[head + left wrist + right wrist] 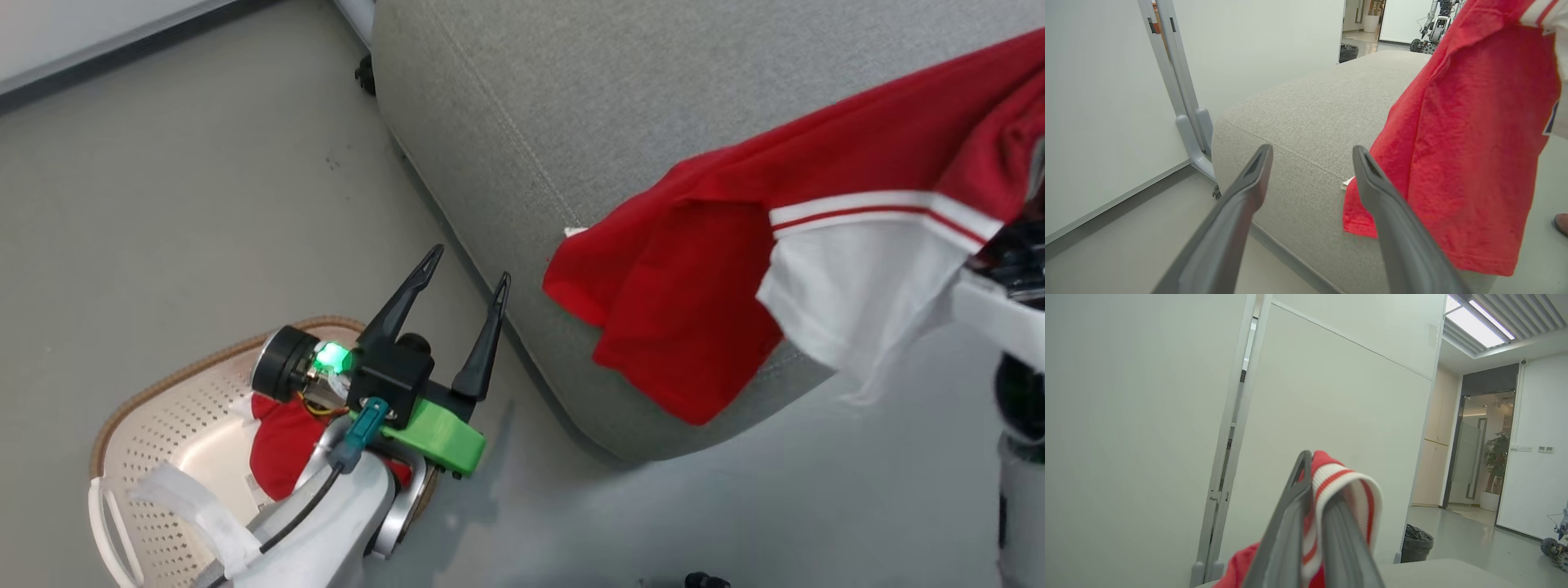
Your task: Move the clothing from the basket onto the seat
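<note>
Right wrist view: right gripper [1312, 467] pinches the clothing's [694, 269] striped trim. Head view: clothing hangs over the seat [506, 98] corner at 3 o'clock. Left gripper [471, 263] is spread and empty by the basket [163, 425] at 7 o'clock. Transfer step; next, carry inward and release.

left end effector [471, 263]: two long black tapered fingers [404, 298] | green mount [441, 437], green light [332, 357] | white forearm [343, 523], black cable [302, 510]

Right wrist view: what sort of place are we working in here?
Probably an office or lab interior: pale partition panels standing on feet, a glass door with a potted plant near it, and recessed ceiling lights.
</note>
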Controlling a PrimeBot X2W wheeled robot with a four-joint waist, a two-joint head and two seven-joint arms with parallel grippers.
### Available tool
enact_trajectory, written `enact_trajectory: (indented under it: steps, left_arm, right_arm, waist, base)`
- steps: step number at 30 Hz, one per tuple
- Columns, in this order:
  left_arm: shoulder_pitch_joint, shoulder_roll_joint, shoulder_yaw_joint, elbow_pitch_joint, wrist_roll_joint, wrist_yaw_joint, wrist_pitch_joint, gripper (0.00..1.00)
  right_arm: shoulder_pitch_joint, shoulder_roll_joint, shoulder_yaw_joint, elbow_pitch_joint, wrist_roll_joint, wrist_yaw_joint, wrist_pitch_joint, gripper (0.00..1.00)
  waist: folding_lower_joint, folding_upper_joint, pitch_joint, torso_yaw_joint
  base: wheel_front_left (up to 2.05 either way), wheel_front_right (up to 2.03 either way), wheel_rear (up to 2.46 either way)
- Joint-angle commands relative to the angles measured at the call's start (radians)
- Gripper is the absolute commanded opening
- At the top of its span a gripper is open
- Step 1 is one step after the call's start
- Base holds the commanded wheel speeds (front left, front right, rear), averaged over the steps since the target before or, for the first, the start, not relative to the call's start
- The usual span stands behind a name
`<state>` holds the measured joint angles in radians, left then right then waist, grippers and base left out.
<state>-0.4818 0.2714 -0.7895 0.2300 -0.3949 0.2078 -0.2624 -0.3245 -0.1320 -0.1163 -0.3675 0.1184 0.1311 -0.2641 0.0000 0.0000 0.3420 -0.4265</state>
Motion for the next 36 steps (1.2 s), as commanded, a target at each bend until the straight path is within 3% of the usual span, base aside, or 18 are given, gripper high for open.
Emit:
enact_trajectory:
  steps: [1,5,11,14,18,23,27,33,34,35,36]
  left_arm:
    - [-0.033,0.01,-0.002,-0.004,0.015,-0.004,0.001,1.0]
    - [-0.075,0.0,-0.01,-0.007,0.03,-0.014,0.002,1.0]
    - [-0.129,-0.022,-0.005,-0.011,0.04,-0.02,-0.001,1.0]
    - [-0.146,-0.024,-0.001,-0.013,0.047,-0.02,-0.002,1.0]
    - [-0.163,-0.028,0.001,-0.014,0.055,-0.025,-0.002,1.0]
    - [-0.178,-0.045,-0.004,-0.006,0.063,-0.035,-0.004,1.0]
    - [-0.174,-0.061,0.0,0.001,0.07,-0.04,-0.003,1.0]
    - [-0.137,-0.075,0.004,0.019,0.068,-0.056,-0.003,1.0]
    - [-0.133,-0.077,0.007,0.023,0.067,-0.056,-0.003,1.0]
    - [-0.127,-0.083,0.01,0.027,0.064,-0.059,-0.003,1.0]
    - [-0.121,-0.086,0.014,0.029,0.063,-0.061,-0.003,1.0]
  right_arm:
    - [-0.055,-0.017,-0.027,-0.001,-0.005,-0.001,0.0,0.0]
    - [-0.198,-0.088,-0.112,0.037,0.017,-0.001,-0.001,0.0]
    - [-0.426,-0.261,-0.227,0.136,0.051,-0.001,0.0,0.0]
    - [-0.533,-0.35,-0.253,0.197,0.053,-0.001,0.0,0.0]
    - [-0.618,-0.407,-0.252,0.31,0.05,-0.001,0.0,0.0]
    - [-0.61,-0.378,-0.247,0.487,0.035,-0.001,0.0,0.0]
    - [-0.551,-0.303,-0.265,0.631,0.026,-0.001,-0.001,0.0]
    - [-0.457,-0.198,-0.282,0.745,-0.001,-0.001,-0.001,0.0]
    - [-0.444,-0.179,-0.295,0.746,-0.008,-0.001,-0.001,0.17]
    - [-0.422,-0.158,-0.31,0.745,-0.017,-0.001,-0.001,1.0]
    - [-0.409,-0.144,-0.326,0.735,-0.027,-0.001,-0.001,1.0]
  waist:
    - [0.0,0.0,0.107,0.048]
    - [0.0,0.0,0.181,0.113]
    - [0.0,0.0,0.276,0.204]
    - [0.0,0.0,0.313,0.236]
    - [0.0,0.0,0.35,0.263]
    - [0.0,0.0,0.375,0.29]
    - [0.0,0.0,0.371,0.305]
    - [0.0,0.0,0.334,0.314]
    - [0.0,0.0,0.325,0.314]
    - [0.0,0.0,0.313,0.316]
    - [0.0,0.0,0.301,0.317]
  base:
    - [0.0,0.0,0.0]
    - [0.0,0.0,0.0]
    - [0.0,0.0,0.0]
    - [0.0,0.0,0.0]
    - [0.0,0.0,0.0]
    - [0.0,0.0,0.0]
    - [0.0,0.0,0.0]
    - [0.0,0.0,0.0]
    - [0.0,0.0,0.0]
    - [0.0,0.0,0.0]
    - [0.0,0.0,0.0]
